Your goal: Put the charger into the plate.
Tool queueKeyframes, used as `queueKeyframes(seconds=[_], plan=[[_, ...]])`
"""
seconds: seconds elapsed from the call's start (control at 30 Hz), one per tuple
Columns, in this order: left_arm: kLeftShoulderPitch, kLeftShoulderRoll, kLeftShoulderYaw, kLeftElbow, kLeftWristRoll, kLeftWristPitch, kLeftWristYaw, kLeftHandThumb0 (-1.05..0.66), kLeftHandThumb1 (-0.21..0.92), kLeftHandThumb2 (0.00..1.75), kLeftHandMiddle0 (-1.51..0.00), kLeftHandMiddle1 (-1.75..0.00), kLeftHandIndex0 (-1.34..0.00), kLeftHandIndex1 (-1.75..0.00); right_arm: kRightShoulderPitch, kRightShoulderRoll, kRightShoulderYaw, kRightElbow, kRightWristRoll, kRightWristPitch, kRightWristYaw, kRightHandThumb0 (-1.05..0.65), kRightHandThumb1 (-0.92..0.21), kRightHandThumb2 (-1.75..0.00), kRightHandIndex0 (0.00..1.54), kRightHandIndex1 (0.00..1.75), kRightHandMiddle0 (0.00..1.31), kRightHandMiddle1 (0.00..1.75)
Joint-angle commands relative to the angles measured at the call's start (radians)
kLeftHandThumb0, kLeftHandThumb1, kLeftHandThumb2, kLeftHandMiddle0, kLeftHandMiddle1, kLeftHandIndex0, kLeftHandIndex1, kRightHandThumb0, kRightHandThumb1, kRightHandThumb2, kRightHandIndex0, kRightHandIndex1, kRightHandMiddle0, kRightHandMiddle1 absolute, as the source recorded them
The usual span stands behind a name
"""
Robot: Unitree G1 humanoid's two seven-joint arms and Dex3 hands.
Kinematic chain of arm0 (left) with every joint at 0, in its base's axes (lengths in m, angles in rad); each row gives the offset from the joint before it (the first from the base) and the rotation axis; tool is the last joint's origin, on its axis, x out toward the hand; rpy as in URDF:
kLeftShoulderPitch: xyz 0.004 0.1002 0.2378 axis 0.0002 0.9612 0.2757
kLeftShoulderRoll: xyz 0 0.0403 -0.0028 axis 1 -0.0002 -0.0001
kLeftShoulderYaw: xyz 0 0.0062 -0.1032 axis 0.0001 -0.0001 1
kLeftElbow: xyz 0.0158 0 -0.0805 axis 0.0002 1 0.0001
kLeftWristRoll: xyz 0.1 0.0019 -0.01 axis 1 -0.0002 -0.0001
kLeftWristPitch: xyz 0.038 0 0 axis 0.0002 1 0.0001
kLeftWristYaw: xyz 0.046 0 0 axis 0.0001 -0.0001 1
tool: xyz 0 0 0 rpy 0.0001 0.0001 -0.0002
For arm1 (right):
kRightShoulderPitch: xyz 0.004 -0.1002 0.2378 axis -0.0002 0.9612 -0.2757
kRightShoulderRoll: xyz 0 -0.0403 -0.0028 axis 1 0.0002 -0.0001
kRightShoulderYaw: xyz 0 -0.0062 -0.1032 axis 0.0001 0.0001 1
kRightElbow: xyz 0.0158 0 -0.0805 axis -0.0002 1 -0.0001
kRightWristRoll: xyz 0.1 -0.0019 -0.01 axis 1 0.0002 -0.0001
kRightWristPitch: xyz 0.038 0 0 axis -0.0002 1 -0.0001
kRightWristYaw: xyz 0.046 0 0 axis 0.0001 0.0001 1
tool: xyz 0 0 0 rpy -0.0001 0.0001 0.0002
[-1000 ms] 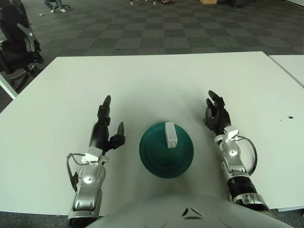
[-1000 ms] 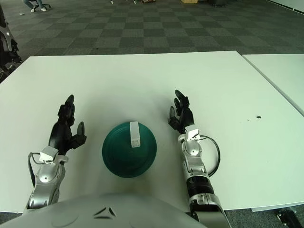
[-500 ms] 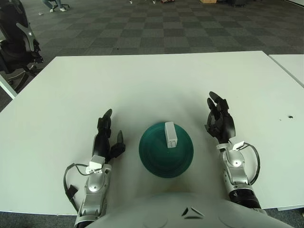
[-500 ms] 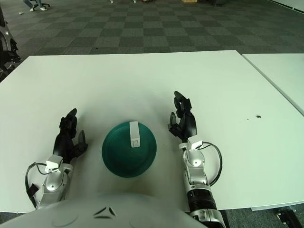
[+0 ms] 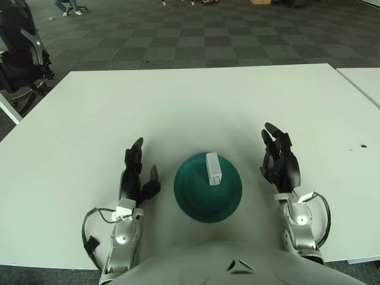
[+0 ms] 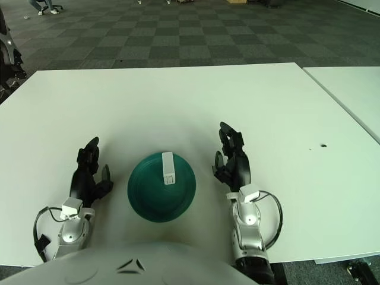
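Observation:
A white charger [image 5: 212, 168] lies inside the dark green plate [image 5: 193, 199], toward its far rim, on the white table. My left hand [image 5: 136, 175] is to the left of the plate with its fingers spread, holding nothing. My right hand [image 5: 278, 159] is to the right of the plate, fingers also spread and empty. Neither hand touches the plate or the charger.
The white table [image 5: 196, 101] stretches away in front of the plate. A second white table [image 5: 362, 80] stands at the right with a gap between. A black chair [image 5: 21, 53] stands off the table's far left corner.
Both arms have drawn back toward my body and the hands have tipped more upright. The charger and plate have not moved.

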Motion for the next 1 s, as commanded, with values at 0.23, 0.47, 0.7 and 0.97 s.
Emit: queueKeyframes(seconds=[0.23,0.47,0.7,0.97], plan=[[0.017,-0.042,-0.073,0.151,0.102,-0.063,0.080,-0.84,0.92,0.98,-0.19,-0.01,0.00,-0.54,0.027,-0.047,-0.023,0.257,-0.035,0.137,0.025,-0.84,-0.92,-0.70,0.21,0.00,0.00,0.64],[-0.020,-0.052,-0.070,0.218,0.098,-0.107,0.116,-0.83,0.92,0.98,-0.19,-0.01,0.00,-0.53,-0.071,-0.092,-0.035,0.297,-0.062,0.176,0.011,-0.85,-0.92,-0.71,0.20,0.00,0.00,0.56],[-0.029,-0.058,-0.067,0.223,0.087,-0.123,0.138,-0.83,0.92,1.00,-0.18,0.00,0.00,-0.51,-0.049,-0.107,-0.024,0.232,-0.093,0.156,-0.007,-0.81,-0.92,-0.74,0.18,0.00,0.00,0.50],[-0.024,-0.057,-0.077,0.189,0.087,-0.108,0.140,-0.83,0.92,1.01,-0.17,0.00,0.00,-0.50,-0.001,-0.100,-0.008,0.123,-0.080,0.282,0.009,-0.77,-0.92,-0.75,0.15,0.00,0.00,0.44]])
